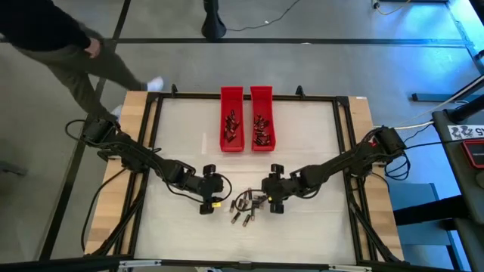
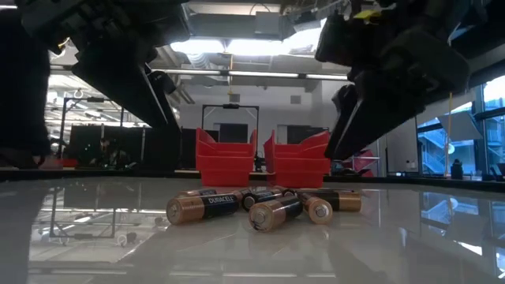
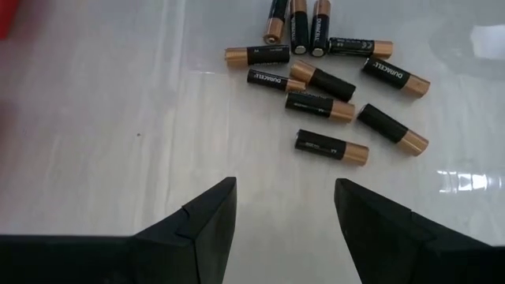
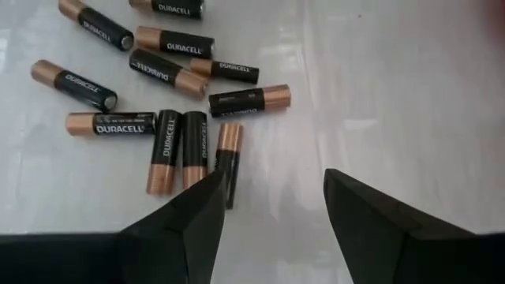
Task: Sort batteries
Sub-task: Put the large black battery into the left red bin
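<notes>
Bare tabletop (image 1: pixel 302 151) rings loose batteries (image 1: pixel 248 205); left gripper (image 1: pixel 214 198), right gripper (image 1: pixel 270 198) flank them, jaws spread, empty

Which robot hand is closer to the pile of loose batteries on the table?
The right hand: it hovers open at the pile's right edge, almost over the nearest batteries. The left hand, also open, hangs a little off the pile's left side.

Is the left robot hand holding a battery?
No, the left gripper is open and empty, with the small black-and-copper batteries lying loose ahead of it.
</notes>
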Tool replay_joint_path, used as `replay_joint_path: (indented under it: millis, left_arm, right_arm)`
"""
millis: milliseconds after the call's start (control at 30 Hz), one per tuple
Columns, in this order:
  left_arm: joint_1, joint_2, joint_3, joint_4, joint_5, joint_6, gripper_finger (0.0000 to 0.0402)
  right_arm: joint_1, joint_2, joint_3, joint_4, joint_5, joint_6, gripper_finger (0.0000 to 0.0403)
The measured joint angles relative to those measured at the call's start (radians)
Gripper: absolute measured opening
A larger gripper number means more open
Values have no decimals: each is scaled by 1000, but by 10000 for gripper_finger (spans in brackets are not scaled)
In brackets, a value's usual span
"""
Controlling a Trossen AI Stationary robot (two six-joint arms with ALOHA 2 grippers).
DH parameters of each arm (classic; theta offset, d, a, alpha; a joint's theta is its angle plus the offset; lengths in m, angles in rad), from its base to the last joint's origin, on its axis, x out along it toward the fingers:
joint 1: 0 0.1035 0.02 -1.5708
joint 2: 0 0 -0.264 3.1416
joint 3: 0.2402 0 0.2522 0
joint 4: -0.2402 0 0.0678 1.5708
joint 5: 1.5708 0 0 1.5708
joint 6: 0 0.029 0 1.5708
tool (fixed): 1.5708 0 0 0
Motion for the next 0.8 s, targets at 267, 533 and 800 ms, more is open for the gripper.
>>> replay_joint_path:
  millis: [267, 533, 800]
  left_arm:
    - [0, 0, 0, 1, 0, -1, 203]
    - [0, 0, 0, 1, 0, 2, 203]
    - [0, 0, 0, 1, 0, 1, 203]
  right_arm:
    - [0, 1, 0, 21, -3, 0, 215]
    - [25, 1, 0, 20, -6, 3, 215]
    - [57, 4, 0, 17, 24, 3, 215]
